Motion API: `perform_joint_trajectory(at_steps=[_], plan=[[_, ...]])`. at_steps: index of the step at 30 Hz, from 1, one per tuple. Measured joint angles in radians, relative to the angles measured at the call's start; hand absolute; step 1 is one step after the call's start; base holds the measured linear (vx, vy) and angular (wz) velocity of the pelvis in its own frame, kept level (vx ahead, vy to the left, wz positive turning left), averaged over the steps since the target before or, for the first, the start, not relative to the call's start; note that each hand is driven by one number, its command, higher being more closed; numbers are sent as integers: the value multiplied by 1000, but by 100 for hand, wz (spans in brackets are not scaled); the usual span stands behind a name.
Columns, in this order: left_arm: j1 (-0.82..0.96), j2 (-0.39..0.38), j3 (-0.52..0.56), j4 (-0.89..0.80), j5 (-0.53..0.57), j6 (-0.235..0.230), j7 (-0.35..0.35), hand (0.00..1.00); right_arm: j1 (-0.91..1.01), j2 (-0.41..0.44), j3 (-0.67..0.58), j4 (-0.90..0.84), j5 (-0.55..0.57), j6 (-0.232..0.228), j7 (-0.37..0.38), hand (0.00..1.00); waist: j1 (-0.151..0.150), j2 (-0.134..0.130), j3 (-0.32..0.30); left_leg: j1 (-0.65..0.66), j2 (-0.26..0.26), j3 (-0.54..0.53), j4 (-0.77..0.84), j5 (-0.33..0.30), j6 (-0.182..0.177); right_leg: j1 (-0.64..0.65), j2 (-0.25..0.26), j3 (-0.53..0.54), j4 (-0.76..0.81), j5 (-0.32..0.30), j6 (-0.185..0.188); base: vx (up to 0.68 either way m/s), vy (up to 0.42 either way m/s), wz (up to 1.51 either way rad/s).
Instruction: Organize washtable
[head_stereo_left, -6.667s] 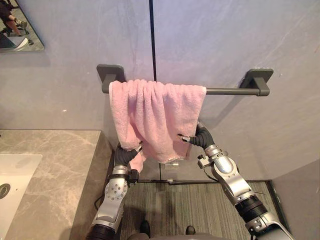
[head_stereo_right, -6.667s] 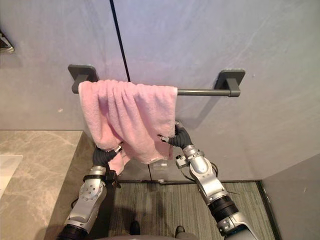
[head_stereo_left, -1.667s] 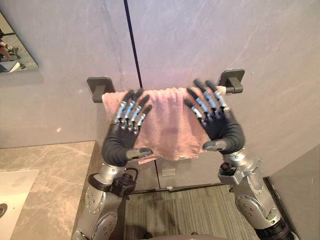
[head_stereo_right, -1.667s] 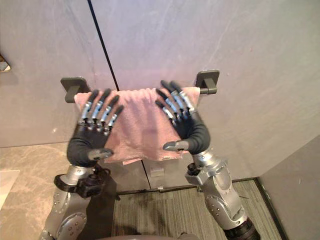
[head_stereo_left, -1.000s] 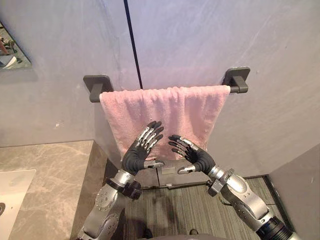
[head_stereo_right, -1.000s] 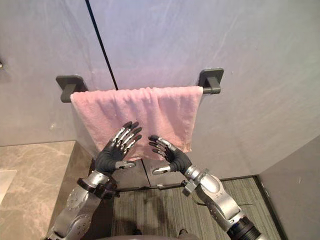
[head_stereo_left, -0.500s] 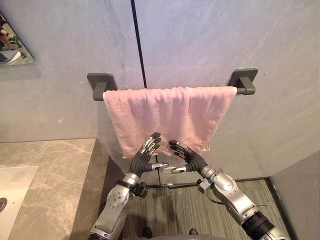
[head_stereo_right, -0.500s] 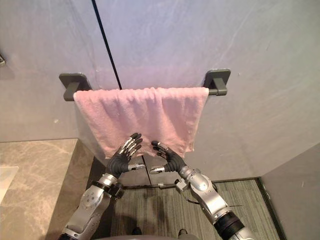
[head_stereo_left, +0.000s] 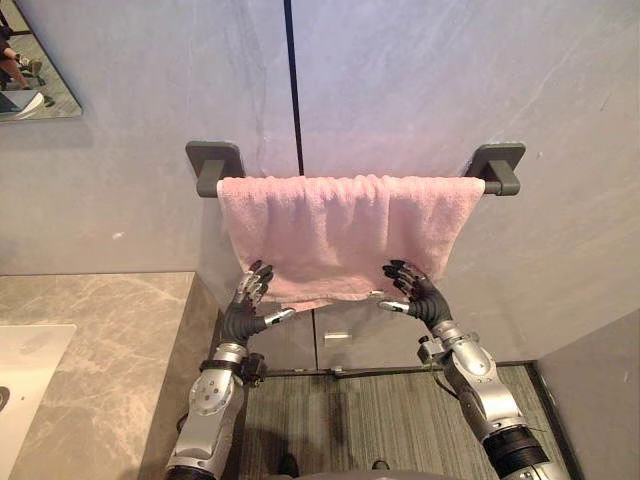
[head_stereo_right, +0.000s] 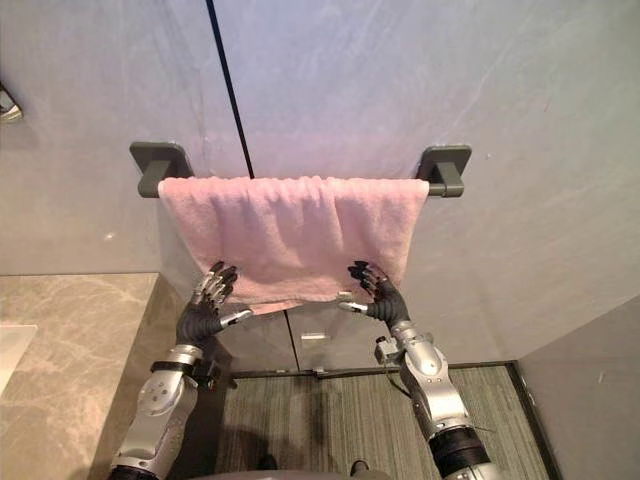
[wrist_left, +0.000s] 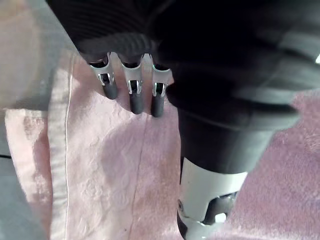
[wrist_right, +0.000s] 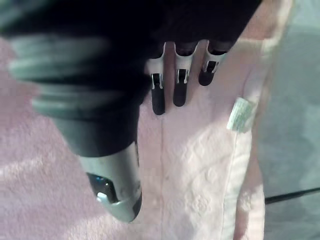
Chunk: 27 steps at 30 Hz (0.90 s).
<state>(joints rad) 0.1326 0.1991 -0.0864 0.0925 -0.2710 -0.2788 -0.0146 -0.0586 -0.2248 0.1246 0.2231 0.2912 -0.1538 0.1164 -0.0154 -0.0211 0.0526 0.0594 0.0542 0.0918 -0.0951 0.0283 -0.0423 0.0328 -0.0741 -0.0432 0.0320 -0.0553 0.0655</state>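
Hands moved outward, left hand and right hand, fingers straight, at lower corners of pink towel

Pink towel — spread flat over grey wall bar.

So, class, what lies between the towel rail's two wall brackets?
The pink towel, spread from the left bracket to the right bracket, in the left eye view.

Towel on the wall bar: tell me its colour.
The towel is plain pale pink; the left eye view shows it best.
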Motion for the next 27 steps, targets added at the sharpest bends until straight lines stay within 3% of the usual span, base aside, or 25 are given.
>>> perform_joint_trajectory(at_steps=[20, 27], plan=[[52, -40, 177, 38, 8, 1, 34, 0, 106, 67, -277, -54, -36, -36, -59, 0, -9, -14, 1, 13, 1, -4, 0, 0, -1, 14, -1, -5, -2, -1, 1, 0, 0, 0], [68, -43, 178, 73, 9, 12, 29, 0, 140, 83, -323, -54, 30, -37, -72, 0, -23, -14, 1, 12, 1, -4, 0, 0, -1, 14, -1, -5, -2, -2, 2, 0, 0, 0]])
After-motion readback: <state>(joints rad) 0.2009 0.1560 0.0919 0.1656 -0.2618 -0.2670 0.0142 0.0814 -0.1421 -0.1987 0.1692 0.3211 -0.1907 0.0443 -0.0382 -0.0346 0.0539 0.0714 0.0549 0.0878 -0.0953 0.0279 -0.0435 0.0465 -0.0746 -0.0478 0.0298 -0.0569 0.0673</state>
